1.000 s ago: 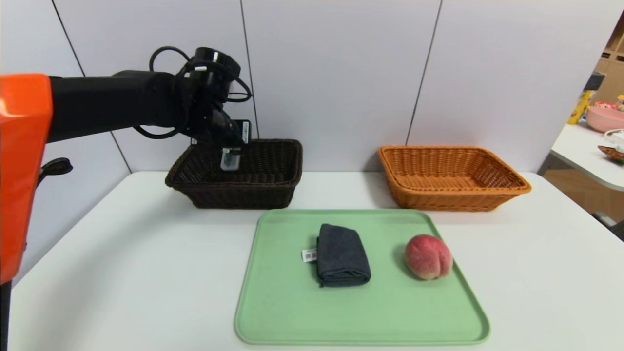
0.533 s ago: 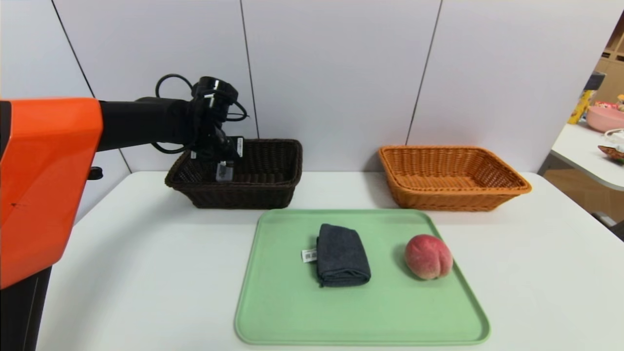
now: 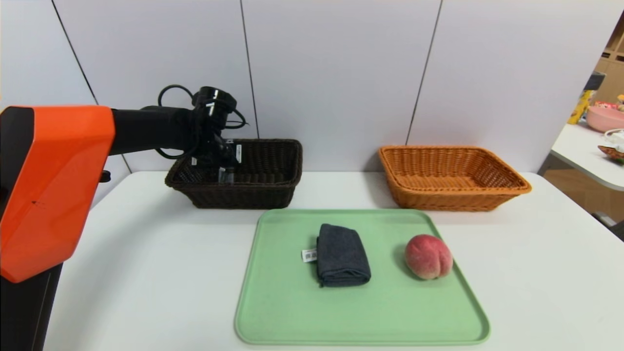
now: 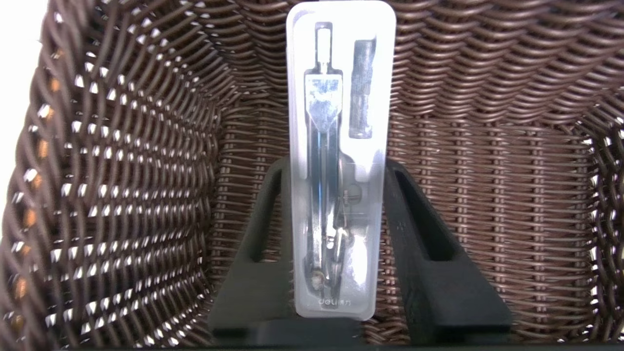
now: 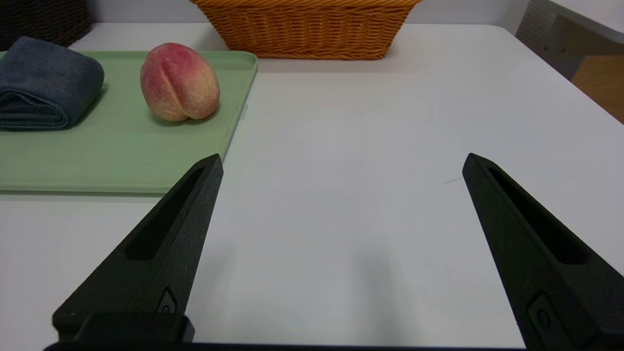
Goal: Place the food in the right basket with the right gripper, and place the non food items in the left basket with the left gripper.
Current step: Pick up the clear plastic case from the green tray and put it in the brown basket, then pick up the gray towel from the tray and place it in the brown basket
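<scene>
My left gripper [image 3: 226, 171] reaches down inside the dark brown left basket [image 3: 265, 194]. A clear plastic case [image 4: 341, 97] with a drawing compass in it stands between the two fingers; both tips touch its sides, close over the basket's woven floor [image 4: 487, 204]. The peach [image 3: 428, 257] lies on the right half of the green tray [image 3: 292, 312], and a folded dark cloth [image 3: 342, 255] lies on the tray's middle. The orange-tan right basket [image 3: 458, 192] holds nothing. My right gripper [image 5: 342, 158] hovers open low over the table, right of the tray, apart from the peach [image 5: 179, 82].
The tray [image 5: 122, 165] lies in front of both baskets. A white tag [image 3: 309, 255] sticks out from the cloth. White wall panels stand just behind the baskets. A side table with a pink bowl [image 3: 604, 118] is at the far right.
The left arm has lowered the gripper and the clear case deeper into the dark basket. Peach, cloth and right gripper have not moved.
</scene>
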